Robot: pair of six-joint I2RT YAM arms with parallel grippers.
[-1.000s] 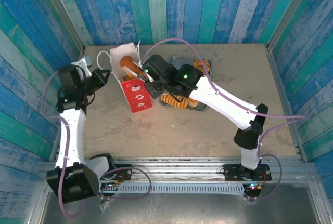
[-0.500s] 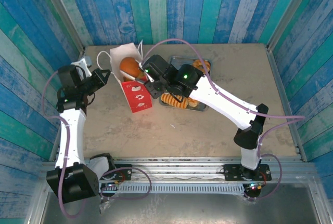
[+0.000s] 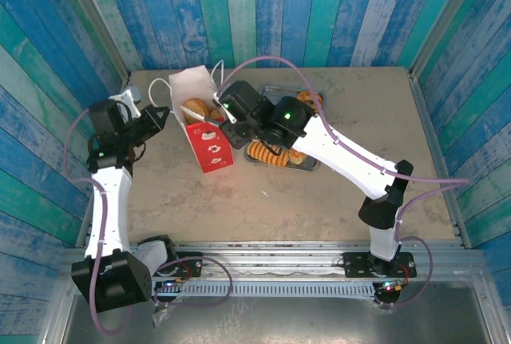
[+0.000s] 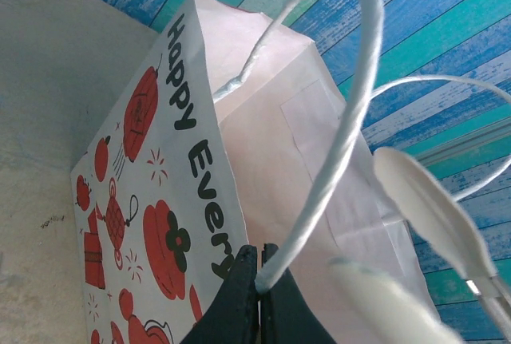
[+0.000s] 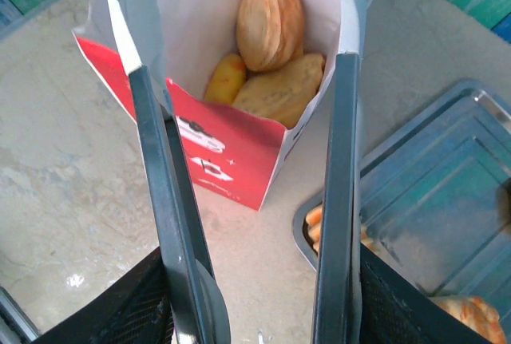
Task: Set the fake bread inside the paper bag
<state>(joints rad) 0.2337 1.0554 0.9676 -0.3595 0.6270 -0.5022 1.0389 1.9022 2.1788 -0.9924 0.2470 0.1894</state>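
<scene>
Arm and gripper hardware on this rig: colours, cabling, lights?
Both the left arm and right arm have white link shells, black joint housings and black bases. A lilac cable loops along each. Green lights glow on joints. The left gripper has thin black fingers; the right gripper has long, flat dark ones.

There is one paper bag with two white cord handles. Three pieces of fake bread lie inside it. One metal tray holds at least two more pastries, partly hidden.
</scene>
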